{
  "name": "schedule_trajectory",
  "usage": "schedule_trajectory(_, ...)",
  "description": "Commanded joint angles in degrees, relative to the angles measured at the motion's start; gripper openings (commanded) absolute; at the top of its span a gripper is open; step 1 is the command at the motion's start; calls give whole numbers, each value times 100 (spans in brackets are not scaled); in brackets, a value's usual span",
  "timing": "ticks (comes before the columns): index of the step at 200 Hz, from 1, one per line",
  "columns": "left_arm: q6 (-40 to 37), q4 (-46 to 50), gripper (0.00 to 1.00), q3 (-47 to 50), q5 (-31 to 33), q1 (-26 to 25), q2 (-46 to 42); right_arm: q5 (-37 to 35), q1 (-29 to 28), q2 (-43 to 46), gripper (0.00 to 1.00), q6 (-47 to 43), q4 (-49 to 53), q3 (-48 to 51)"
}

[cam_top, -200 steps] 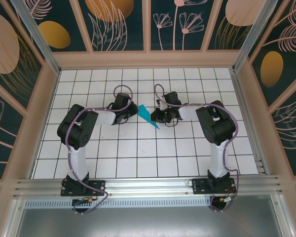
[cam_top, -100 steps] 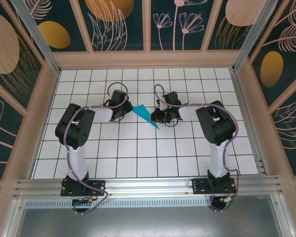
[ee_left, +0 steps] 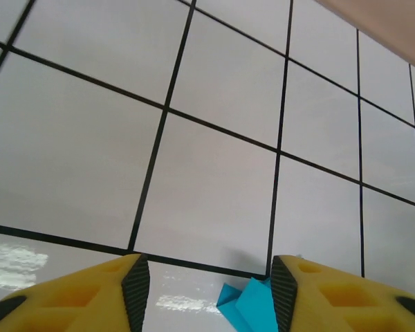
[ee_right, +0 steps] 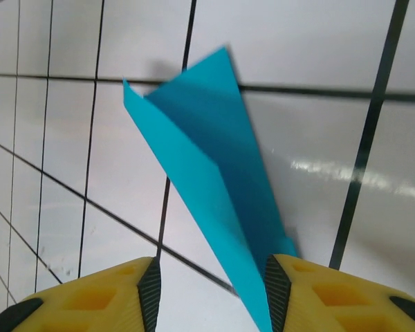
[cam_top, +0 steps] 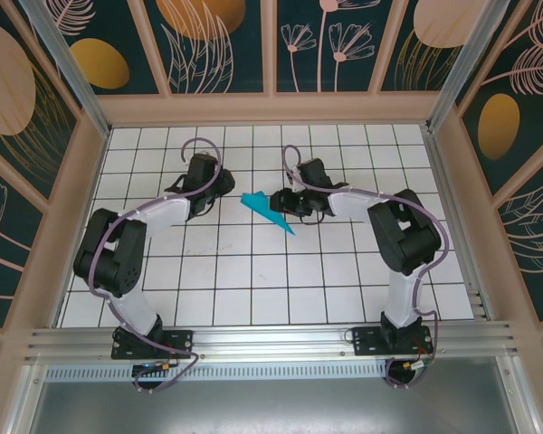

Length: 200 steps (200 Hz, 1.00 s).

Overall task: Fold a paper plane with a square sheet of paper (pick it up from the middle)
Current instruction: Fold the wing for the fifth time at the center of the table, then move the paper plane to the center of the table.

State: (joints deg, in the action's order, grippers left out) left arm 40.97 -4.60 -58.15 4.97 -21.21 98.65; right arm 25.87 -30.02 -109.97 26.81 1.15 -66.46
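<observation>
Teal-blue paper plane [cam_top: 265,211]; white, black-gridded table [cam_top: 253,276]; yellow end effector fingers [ee_right: 90,299]

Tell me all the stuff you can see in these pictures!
paper plane: one, teal-blue, on the table between the two grippers
table: one, white with black grid lines, under everything
walls: three, dark teal with peach leaves and flowers, around the table
rail: one, silver, near edge by the arm bases
left arm: one, white and black, left side
right arm: one, white and black, right side
left gripper: one, yellow and black, open, by the plane's wide end
right gripper: one, yellow and black, open, plane between its fingers
</observation>
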Motion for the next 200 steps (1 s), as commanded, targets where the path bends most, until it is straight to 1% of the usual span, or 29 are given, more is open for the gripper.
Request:
schedule_trajectory(1, -98, 153, 60, 206, 261, 12, -304, -212, 67, -110, 47, -276, 188, -236)
schedule_trajectory(15, -76, 153, 69, 208, 300, 14, -402, -29, 58, -262, 46, -402, 202, -343)
schedule_trajectory(21, -66, 153, 72, 361, 315, 14, -431, 61, 58, -317, 45, -451, 190, -370)
schedule_trajectory(32, -64, 139, 78, 412, 345, 15, -484, 226, 49, -393, 43, -524, 157, -414)
schedule_trajectory(53, -63, 144, 87, 446, 351, 36, -533, 409, 31, -552, 40, -664, 254, -530)
schedule_trajectory(67, -54, 145, 90, 460, 333, 36, -547, 489, 14, -638, 38, -744, 347, -604)
schedule_trajectory(93, -38, 146, 93, 468, 295, 40, -548, 717, -8, -630, 31, -847, 268, -545)
schedule_trajectory(105, -28, 135, 93, 471, 261, 47, -549, 753, -28, -594, 25, -915, 226, -516)
schedule_trajectory(114, -19, 135, 94, 467, 226, 45, -540, 714, -47, -587, 18, -963, 251, -530)
schedule_trajectory(130, -14, 126, 94, 463, 165, 50, -539, 513, -63, -547, 7, -1010, 347, -579)
schedule_trajectory(148, -34, 127, 95, 468, 84, 51, -557, 264, -57, -305, 1, -1020, 351, -523)
schedule_trajectory(170, -51, 139, 98, 471, -54, 58, -574, -252, -48, 235, 0, -1002, 393, -400)
schedule_trajectory(200, -52, 126, 99, 524, -11, 65, -649, -1406, -21, 974, 0, -999, 684, -268)
